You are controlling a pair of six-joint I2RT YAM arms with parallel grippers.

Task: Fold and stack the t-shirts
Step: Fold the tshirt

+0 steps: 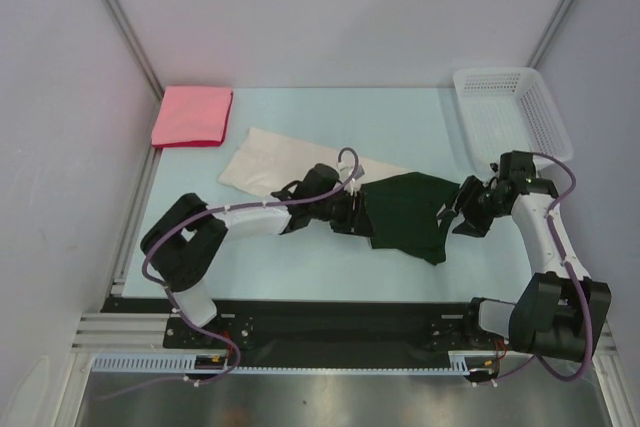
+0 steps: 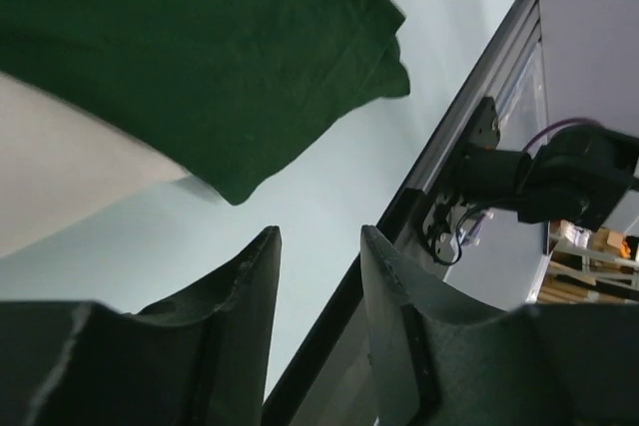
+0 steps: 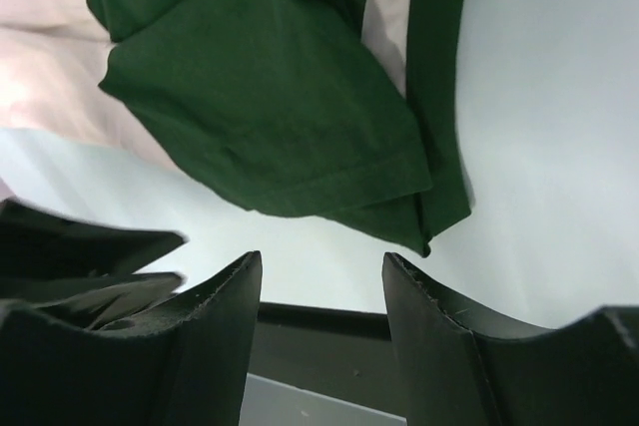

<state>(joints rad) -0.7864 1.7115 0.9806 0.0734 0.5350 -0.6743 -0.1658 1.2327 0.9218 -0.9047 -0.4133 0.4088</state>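
Observation:
The cream-and-dark-green t-shirt lies mid-table, its green sleeve part folded over the cream body; no lettering shows. It shows in the left wrist view and the right wrist view. The pink-red shirt lies folded square at the far left. My left gripper is open and empty just left of the green part; its fingers hold nothing. My right gripper is open and empty at the green part's right edge; its fingers hold nothing.
A white plastic mesh basket stands at the far right corner. Grey walls close in on the left, right and back. The black rail runs along the table's near edge.

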